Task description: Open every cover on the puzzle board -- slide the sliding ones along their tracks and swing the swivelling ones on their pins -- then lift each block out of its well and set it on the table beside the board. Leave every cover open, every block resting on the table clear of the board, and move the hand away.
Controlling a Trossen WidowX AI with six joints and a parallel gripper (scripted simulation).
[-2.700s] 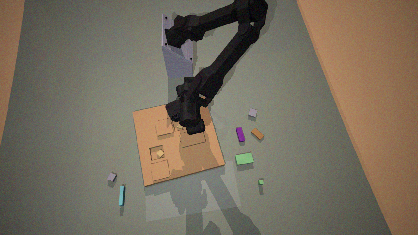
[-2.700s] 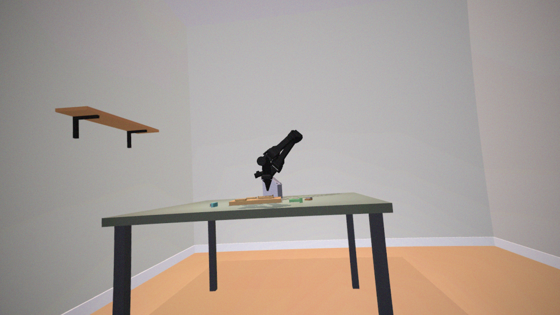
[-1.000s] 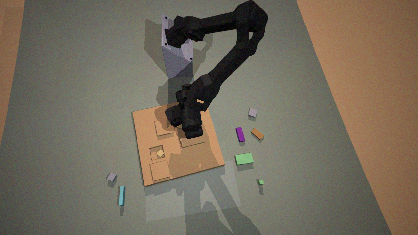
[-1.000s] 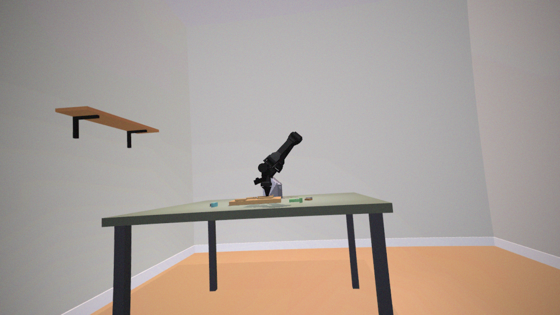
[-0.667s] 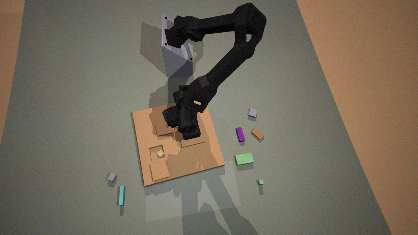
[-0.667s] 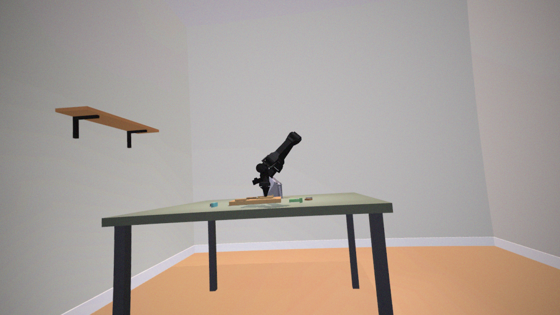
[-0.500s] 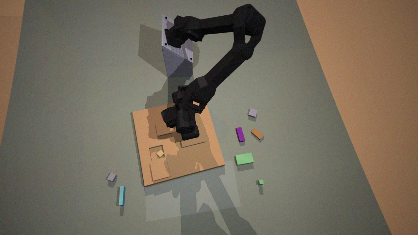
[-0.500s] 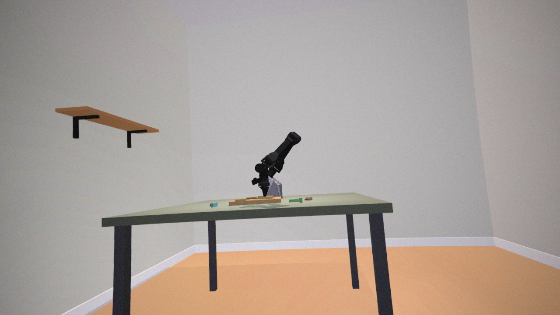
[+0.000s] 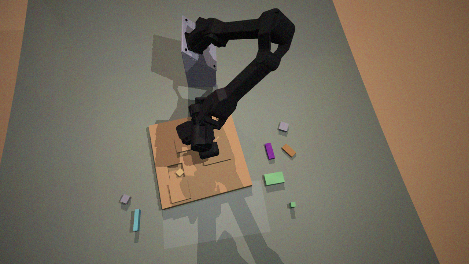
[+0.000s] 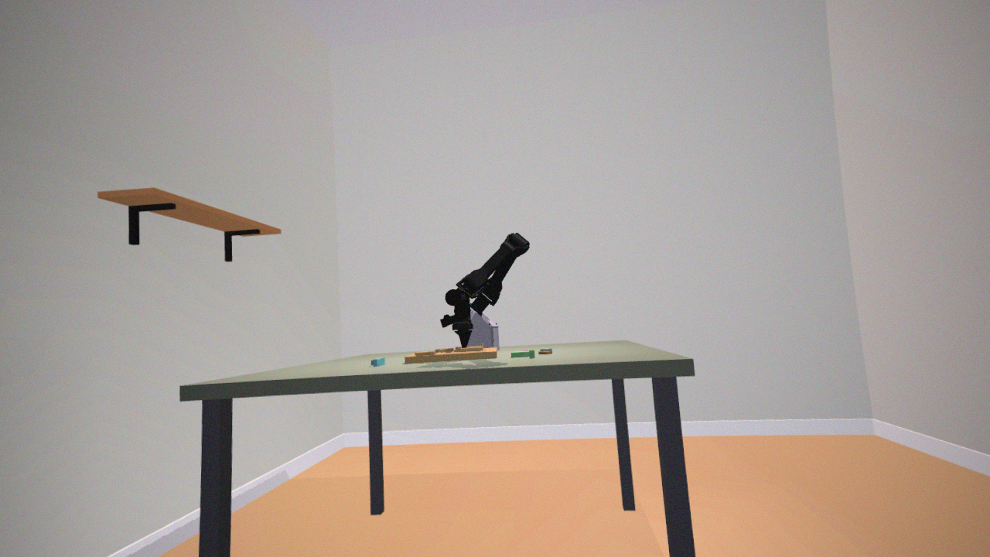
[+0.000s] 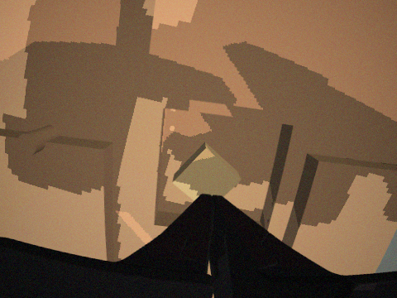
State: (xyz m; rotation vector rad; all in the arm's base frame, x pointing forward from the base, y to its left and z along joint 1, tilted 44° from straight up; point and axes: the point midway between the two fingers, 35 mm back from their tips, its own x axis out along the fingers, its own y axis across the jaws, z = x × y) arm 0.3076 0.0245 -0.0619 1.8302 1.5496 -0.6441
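The tan puzzle board (image 9: 229, 177) (image 10: 450, 357) lies flat on the table. A pale yellow block (image 9: 179, 172) sits in an uncovered square well at the board's left. A square cover (image 9: 180, 193) lies below that well, and another cover (image 9: 181, 147) is partly hidden by the hand. A second pale yellow block (image 11: 215, 171) sits in a well in the wrist view, turned cornerwise to its walls. My gripper (image 11: 212, 195) (image 10: 464, 345) is shut and empty, low over the board, its tips at that block's near side; contact cannot be told. The arm hides the board's upper middle.
Right of the board lie a purple block (image 9: 269, 150), an orange block (image 9: 288, 150), a grey cube (image 9: 283, 126), a large green block (image 9: 274, 178) and a small green cube (image 9: 292, 204). At lower left are another grey cube (image 9: 125, 198) and a cyan bar (image 9: 136, 220).
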